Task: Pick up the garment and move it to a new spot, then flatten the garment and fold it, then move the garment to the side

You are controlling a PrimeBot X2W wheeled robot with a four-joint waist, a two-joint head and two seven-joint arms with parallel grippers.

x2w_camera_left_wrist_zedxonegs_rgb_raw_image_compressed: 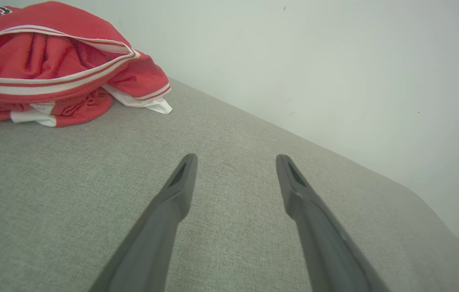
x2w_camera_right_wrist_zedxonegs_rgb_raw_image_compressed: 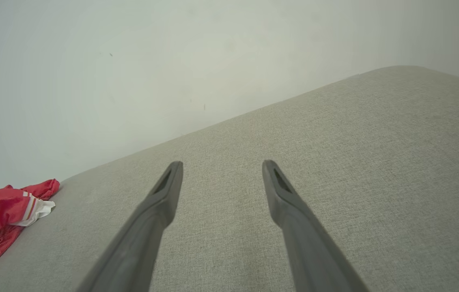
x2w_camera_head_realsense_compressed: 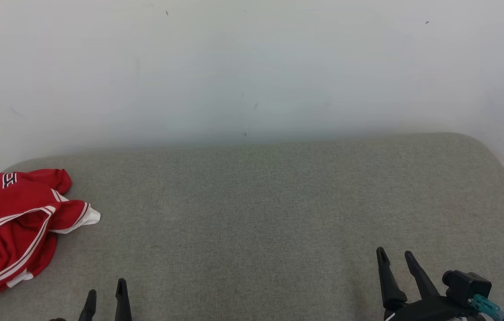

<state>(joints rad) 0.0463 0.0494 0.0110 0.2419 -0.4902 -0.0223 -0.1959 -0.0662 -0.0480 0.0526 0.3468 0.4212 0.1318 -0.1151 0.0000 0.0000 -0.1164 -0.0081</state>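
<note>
The red garment [x2w_camera_head_realsense_compressed: 9, 227] lies bunched, apart from the left tool [x2w_camera_head_realsense_compressed: 105, 292].

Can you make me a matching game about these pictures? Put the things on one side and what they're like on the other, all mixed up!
Things:
1. shirt
2. left hand
3. right hand
4. pad

What they're like:
A. grey and flat
B. open, far from the shirt
C. red and crumpled
D. open, near the shirt

Pairs: 1-C, 2-D, 3-B, 4-A
</note>
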